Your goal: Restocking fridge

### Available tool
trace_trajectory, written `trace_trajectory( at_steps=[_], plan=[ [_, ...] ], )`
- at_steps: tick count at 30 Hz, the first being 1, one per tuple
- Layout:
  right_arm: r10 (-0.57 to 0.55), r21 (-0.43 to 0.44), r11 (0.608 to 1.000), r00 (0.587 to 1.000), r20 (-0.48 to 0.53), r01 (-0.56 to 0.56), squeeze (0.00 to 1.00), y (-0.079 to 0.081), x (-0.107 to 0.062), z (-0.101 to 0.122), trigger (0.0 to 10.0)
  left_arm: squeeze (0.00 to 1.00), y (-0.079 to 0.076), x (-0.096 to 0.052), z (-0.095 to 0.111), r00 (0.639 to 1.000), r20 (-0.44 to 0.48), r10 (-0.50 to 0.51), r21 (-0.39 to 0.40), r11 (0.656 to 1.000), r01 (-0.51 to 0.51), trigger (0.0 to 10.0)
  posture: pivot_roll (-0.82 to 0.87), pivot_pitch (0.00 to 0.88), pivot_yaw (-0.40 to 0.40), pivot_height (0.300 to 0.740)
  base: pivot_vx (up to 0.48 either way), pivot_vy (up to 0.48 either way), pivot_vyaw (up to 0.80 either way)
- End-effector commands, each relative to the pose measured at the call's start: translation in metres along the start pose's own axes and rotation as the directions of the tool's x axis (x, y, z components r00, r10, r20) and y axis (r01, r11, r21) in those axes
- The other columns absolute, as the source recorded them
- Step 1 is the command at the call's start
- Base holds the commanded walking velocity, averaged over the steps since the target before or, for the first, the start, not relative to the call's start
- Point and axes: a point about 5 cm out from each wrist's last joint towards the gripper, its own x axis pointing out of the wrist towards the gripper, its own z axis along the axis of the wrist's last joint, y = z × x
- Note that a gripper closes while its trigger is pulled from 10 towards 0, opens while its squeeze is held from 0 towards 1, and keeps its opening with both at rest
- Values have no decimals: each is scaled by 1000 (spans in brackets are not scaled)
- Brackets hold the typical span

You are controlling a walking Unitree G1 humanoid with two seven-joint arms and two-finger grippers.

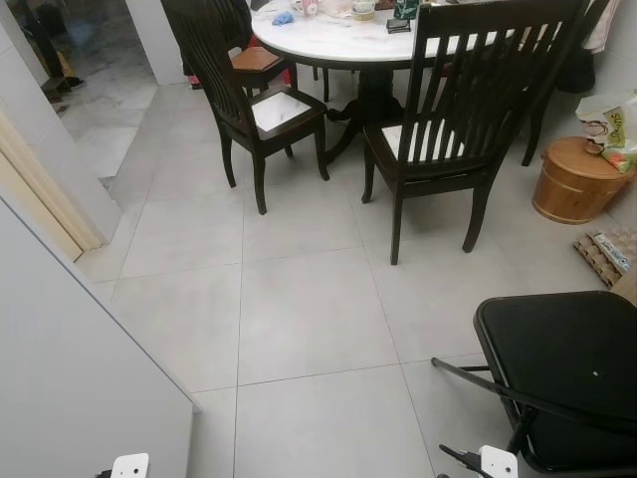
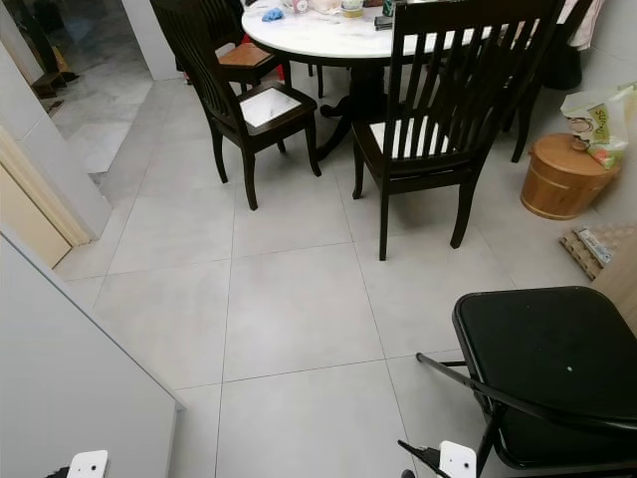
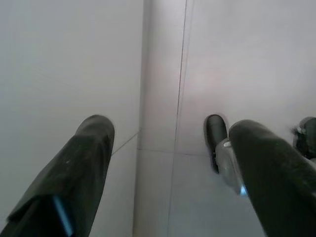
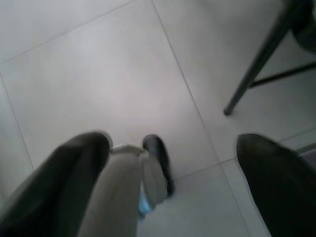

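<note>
A: At far left, a pale panel point(image 1: 70, 368) is seen, perhaps the fridge door; that cannot be told. Beside it the left gripper point(image 3: 163, 148) hangs spread, empty, over floor tiles point(image 1: 309, 309).

B: And the stock?

A: None is held. Chairs point(image 1: 438, 129) and a table point(image 1: 328, 40) are seen ahead, a black stool point(image 1: 567, 368) at right. The right gripper point(image 4: 173, 153) is spread too, empty.

B: Handling?

A: It cannot be judged yet.
</note>
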Motion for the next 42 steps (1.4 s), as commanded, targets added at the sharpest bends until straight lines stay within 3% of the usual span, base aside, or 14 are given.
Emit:
trace_trajectory(
  at_steps=[1, 14, 25, 29, 42],
  plan=[
    [149, -103, 985, 986, 75, -141, 0, 55, 6, 35, 10000, 0, -52, 5, 25, 995, 35, -92, -1, 996, 92, 10000, 18, 0, -65, 740, 0, 0, 0],
    [157, -131, 980, 985, 71, -147, 0, 57, 6, 35, 10000, 0, -52, 5, 25, 996, 28, -79, 4, 997, 79, 10000, 14, 0, -60, 740, 0, 0, 0],
    [141, -102, 986, 987, 73, -133, 0, 60, 6, 36, 10000, 0, -47, 5, 29, 997, 39, -63, 22, 998, 62, 10000, 16, 0, -49, 740, 0, 0, 0],
    [146, -131, 982, 986, 76, -135, 0, 59, 6, 38, 10000, 0, -49, 5, 29, 998, 37, -58, -6, 998, 59, 10000, 21, 0, -56, 740, 0, 0, 0],
    [156, -145, 979, 984, 84, -143, 0, 59, 6, 40, 10000, 0, -50, 5, 29, 997, 35, -66, -11, 998, 66, 10000, 30, 0, -60, 740, 0, 0, 779]
  ],
)
